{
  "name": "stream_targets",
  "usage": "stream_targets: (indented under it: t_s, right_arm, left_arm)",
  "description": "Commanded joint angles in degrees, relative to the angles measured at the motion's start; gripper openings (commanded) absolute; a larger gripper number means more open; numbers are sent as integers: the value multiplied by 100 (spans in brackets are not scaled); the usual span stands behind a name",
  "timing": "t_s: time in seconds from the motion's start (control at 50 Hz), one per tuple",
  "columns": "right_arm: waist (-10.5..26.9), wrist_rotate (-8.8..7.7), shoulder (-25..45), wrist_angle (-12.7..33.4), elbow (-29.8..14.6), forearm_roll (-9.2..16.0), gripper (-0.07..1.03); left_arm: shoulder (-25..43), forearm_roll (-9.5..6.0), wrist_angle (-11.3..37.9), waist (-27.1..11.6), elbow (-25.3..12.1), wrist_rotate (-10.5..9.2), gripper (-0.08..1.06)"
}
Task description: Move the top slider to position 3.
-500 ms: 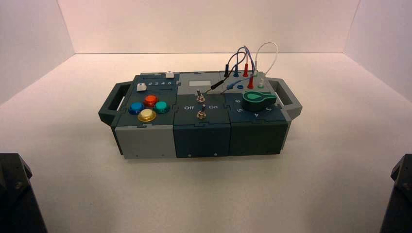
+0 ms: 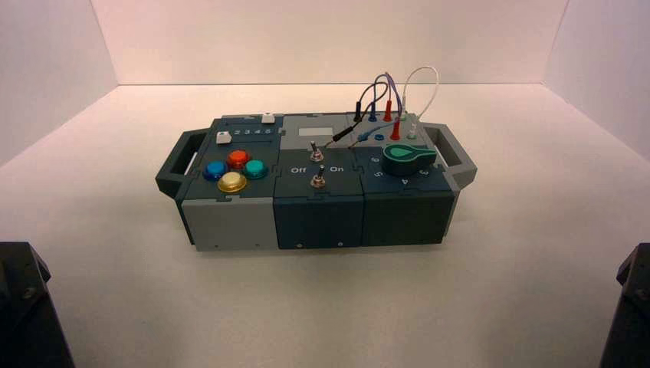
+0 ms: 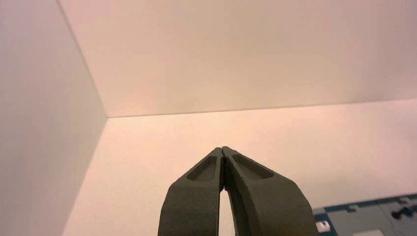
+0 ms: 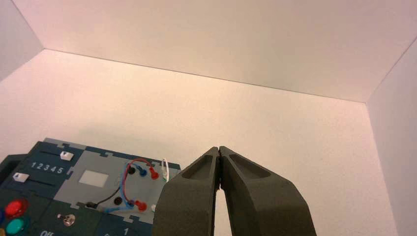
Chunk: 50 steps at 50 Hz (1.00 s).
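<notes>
Left gripper (image 3: 222,148) and right gripper (image 4: 219,148), both closed, hung short of the box (image 2: 318,222); the top slider (image 4: 67,156) needed gentle leftward nudging, stopping beside numeral 3 (image 4: 46,167)

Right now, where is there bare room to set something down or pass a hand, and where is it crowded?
Bare: tabletop before the box; tabletop between its left handle and the left wall; likewise right. Crowded: the box's far right, with looping wires.
</notes>
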Motion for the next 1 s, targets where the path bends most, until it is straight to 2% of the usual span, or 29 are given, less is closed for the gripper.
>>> stream_targets:
  t_s: [0.02, 0.08, 0.1, 0.14, 0.26, 0.3, 0.38, 0.44, 0.5, 0.52, 0.62, 0.68, 0.72, 0.94, 1.0]
  right_arm:
    - [18, 9, 35, -18, -158, 53, -2]
    - [18, 9, 62, -18, -158, 53, -2]
    - [18, 18, 105, -18, -167, 53, -2]
    - [18, 18, 149, -18, -176, 62, -2]
    - [53, 18, 343, 26, -193, 79, -2]
    - [62, 9, 387, 44, -229, 79, -2]
    - [141, 9, 457, 114, -281, 88, -2]
    - [176, 18, 483, 149, -272, 88, -2]
    - [185, 9, 501, 149, -264, 88, -2]
    - [193, 18, 501, 158, -272, 88, -2]
    - [202, 18, 519, 167, -272, 105, -2]
    - [202, 18, 527, 167, -272, 105, -2]
    - [202, 18, 545, 176, -281, 123, -2]
    - [264, 18, 606, 202, -299, 123, -2]
    - [272, 18, 615, 202, -299, 123, -2]
  left_arm:
    - [492, 0, 255, -527, -193, 9, -3]
    - [694, 9, 378, -738, -255, 0, -3]
    - [914, 0, 492, -949, -334, -9, -3]
    - [1081, 0, 571, -1116, -404, -9, -3]
    - [1793, -79, 861, -1828, -686, -132, -3]
    - [1969, -105, 905, -1960, -765, -176, -3]
    - [2373, -211, 984, -2232, -958, -352, -3]
    - [2760, -325, 1020, -2443, -1116, -563, -3]
    - [2936, -360, 1020, -2505, -1213, -624, -3]
    - [3164, -396, 1020, -2566, -1318, -721, -3]
    - [3718, -536, 1046, -2628, -1573, -940, -3]
    - [3867, -615, 1063, -2628, -1661, -1011, -3]
    - [4184, -765, 1081, -2646, -1811, -1107, -3]
    - [4948, -1134, 1081, -2672, -2320, -1169, -3]
    - [5036, -1178, 1081, -2689, -2391, -1169, -3]
